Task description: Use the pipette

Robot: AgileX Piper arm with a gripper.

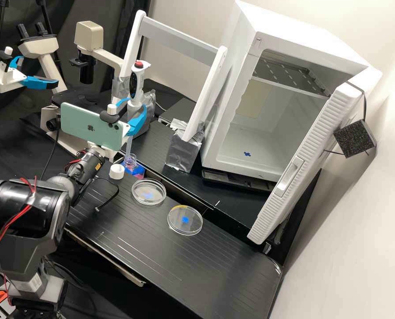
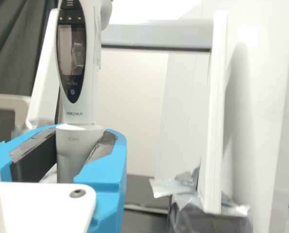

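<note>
Jaws snug around the white pipette [image 2: 86,109], with its dark oval display [image 2: 72,53] and red top button [image 1: 138,64].

Pale walls [image 1: 348,261] are rising behind the black tabletop [image 1: 175,261], and dark drapery [image 1: 113,17] is hanging behind a beige microscope [image 1: 89,35]. A white cabinet [image 1: 312,33] (its door [image 1: 301,159] standing open) is revealing a metal shelf [image 1: 286,75], while light is glinting along the tabletop's edge.

Slanting overview, wrist close-up, shared pipette [image 1: 137,84]
</note>
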